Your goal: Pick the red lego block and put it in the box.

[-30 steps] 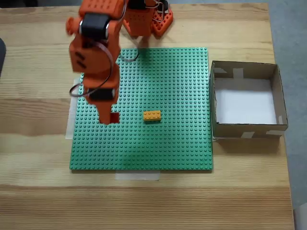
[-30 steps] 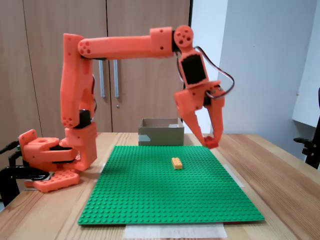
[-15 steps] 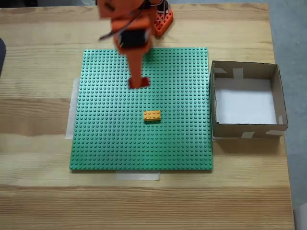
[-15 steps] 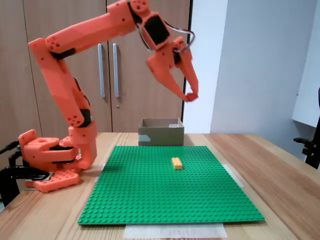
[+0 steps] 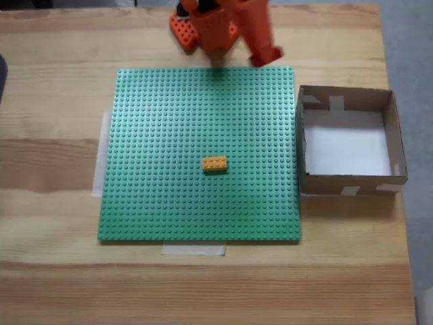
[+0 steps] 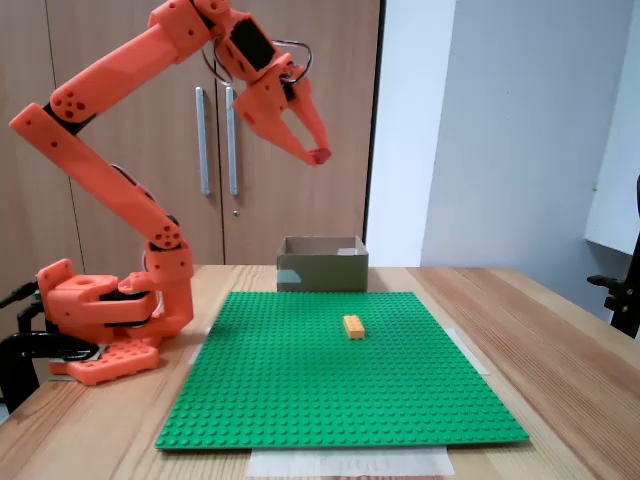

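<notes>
The red lego block [image 6: 319,156], a small brick mostly hidden by my fingertips, is pinched between them high in the air. In the view from above, the box [image 5: 399,145] sits at four o'clock from it: shallow brown cardboard, white floor, pale tape strips, open-topped.

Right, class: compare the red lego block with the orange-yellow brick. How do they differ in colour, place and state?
The red lego block is red; the orange-yellow brick is orange-yellow. The red lego block is pinched in the hand, high in the air; the orange-yellow brick lies free on the green baseplate. From above, the red lego block hangs near the baseplate's far edge, the orange-yellow brick near its middle. Neither is in the box.
</notes>
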Motion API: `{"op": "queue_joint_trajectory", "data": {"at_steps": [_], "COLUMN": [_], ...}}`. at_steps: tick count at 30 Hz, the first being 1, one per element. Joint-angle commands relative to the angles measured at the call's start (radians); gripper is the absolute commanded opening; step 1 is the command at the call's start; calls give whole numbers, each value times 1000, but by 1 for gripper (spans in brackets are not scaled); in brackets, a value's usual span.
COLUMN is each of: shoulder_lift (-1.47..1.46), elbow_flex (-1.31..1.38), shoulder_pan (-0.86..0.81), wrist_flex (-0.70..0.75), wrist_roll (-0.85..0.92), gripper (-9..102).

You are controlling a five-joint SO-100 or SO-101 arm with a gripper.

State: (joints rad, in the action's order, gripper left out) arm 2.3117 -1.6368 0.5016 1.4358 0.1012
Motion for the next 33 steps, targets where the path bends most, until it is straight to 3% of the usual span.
{"op": "queue_joint_trajectory", "data": {"at_steps": [1,10,33], "shoulder_lift": [21,-112,-796], "elbow_flex": [-3,51,643], "shoulder_pan": [60,213,275], "wrist_flex": [5,-18,95], "wrist_roll": [-17,-72,-140], "gripper": [-1,1,1]}}
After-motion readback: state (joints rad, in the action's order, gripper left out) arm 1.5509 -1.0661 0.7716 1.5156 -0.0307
